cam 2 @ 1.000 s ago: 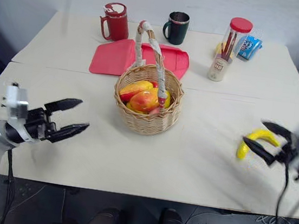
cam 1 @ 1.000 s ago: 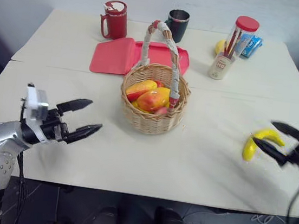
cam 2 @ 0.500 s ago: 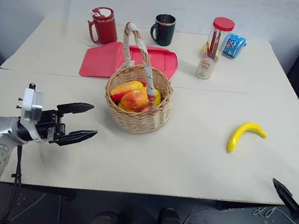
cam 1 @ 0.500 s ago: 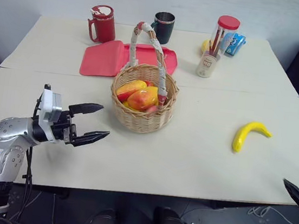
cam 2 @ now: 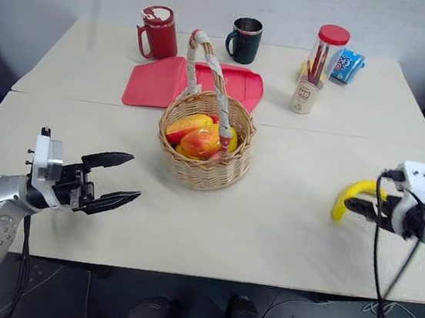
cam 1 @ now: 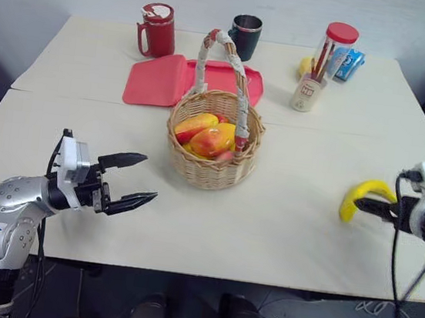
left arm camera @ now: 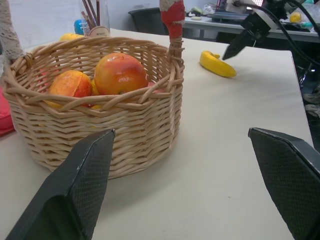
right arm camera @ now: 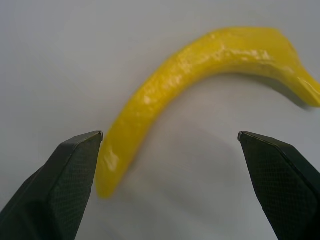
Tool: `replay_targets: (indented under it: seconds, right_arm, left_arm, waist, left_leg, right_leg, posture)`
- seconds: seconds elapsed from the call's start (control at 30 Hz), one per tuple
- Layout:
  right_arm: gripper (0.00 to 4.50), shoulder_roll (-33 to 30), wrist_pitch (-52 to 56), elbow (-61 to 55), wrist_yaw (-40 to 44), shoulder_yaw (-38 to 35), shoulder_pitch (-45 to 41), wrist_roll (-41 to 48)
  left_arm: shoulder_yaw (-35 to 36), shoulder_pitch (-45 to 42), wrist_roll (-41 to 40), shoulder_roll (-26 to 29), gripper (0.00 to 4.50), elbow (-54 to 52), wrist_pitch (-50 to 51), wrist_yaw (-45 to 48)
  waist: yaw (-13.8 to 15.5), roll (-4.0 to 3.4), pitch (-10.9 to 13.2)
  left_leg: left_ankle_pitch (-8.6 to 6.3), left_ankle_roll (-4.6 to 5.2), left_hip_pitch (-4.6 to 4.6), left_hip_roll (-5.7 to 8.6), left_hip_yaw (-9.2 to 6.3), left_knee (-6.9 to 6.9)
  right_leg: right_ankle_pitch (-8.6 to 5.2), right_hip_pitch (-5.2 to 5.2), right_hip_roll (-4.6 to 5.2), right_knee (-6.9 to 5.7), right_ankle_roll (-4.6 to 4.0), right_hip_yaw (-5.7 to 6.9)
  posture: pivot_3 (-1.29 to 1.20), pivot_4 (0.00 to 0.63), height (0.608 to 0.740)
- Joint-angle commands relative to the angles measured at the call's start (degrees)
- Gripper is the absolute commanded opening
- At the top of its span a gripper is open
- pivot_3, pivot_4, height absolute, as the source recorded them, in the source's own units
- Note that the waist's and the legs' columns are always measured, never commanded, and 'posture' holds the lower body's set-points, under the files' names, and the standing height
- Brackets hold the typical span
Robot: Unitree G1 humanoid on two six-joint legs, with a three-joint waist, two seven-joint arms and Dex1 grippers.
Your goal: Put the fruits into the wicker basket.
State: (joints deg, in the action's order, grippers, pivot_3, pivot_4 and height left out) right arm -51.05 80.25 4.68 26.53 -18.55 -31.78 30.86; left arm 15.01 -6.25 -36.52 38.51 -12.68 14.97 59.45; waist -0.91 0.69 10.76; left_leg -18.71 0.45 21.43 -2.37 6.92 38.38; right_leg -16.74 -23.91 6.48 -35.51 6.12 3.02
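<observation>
Here, a smooth curved banana (right arm camera: 200,85) before the spread right hand (right arm camera: 170,175).

Banana (cam 1: 359,199) partly behind the right gripper (cam 1: 377,210); small fruit (cam 1: 311,66) behind the jar (cam 1: 336,48).

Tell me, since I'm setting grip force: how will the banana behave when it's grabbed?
The banana looks glossy, so it may slip between the flat pads. It keeps its curve lying on the table, so it is probably stiff. Resting on its side, it may spin if nudged.
</observation>
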Motion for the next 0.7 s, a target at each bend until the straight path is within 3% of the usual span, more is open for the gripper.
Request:
replay_targets:
  seconds: [0.03, 0.17, 0.37, 0.57, 0.7]
  right_arm:
    - [4.48, 2.37, 1.85, 4.67, -2.64, 1.05, -4.04, -2.16]
    - [4.48, 2.51, 0.04, 8.6, -1.5, 5.1, -6.02, -3.95]
    - [2.57, -0.29, -7.23, 9.9, 4.55, 11.78, -6.57, -6.46]
    - [0.57, -4.37, -38.9, 5.52, 31.09, 16.58, -5.38, -7.28]
    - [0.57, 1.35, -56.59, 7.69, 43.27, 15.39, -12.0, -5.19]
  left_arm:
    - [1.16, 0.96, -0.4, -0.06, 4.5, -3.08, -0.63, -0.91]
    - [1.65, 1.25, -0.48, 0.35, 4.5, -3.47, -0.61, -1.3]
    - [2.61, 1.44, -0.79, 0.76, 4.5, -4.15, -0.52, -1.78]
    - [4.89, 2.95, -3.54, 0.3, 4.5, -6.7, 1.67, -3.81]
    - [6.63, 3.0, -5.68, -0.79, 4.5, -8.23, 2.97, -6.75]
  waist:
    - [0.09, 0.02, -0.01]
    - [0.22, 0.02, -0.01]
    - [-0.06, 0.09, -0.05]
    - [-0.84, 0.09, -0.05]
    - [-1.29, 0.09, -0.05]
  left_leg:
    - [0.0, 0.0, 0.0, -0.01, -0.02, 0.0]
    - [0.02, 0.04, 0.06, 0.06, -0.03, -0.01]
    - [0.0, 0.1, 0.06, 0.09, -0.02, 0.06]
    - [0.0, 0.09, 0.05, 0.08, 0.0, -0.07]
    - [0.02, 0.04, 0.0, -0.04, 0.07, -0.09]
  right_leg:
    - [0.0, 0.01, 0.0, 0.0, 0.0, 0.02]
    - [0.0, -0.01, 0.01, -0.02, 0.01, 0.06]
    - [0.04, 0.02, 0.0, -0.02, 0.07, 0.04]
    - [0.06, 0.0, -0.08, -0.01, 0.12, 0.04]
    - [0.09, 0.01, -0.17, -0.02, 0.16, 0.0]
  posture:
    - [0.0, 0.15, 0.74]
    - [0.0, 0.15, 0.74]
    - [0.0, 0.15, 0.74]
    - [0.0, 0.15, 0.74]
    - [0.0, 0.15, 0.74]
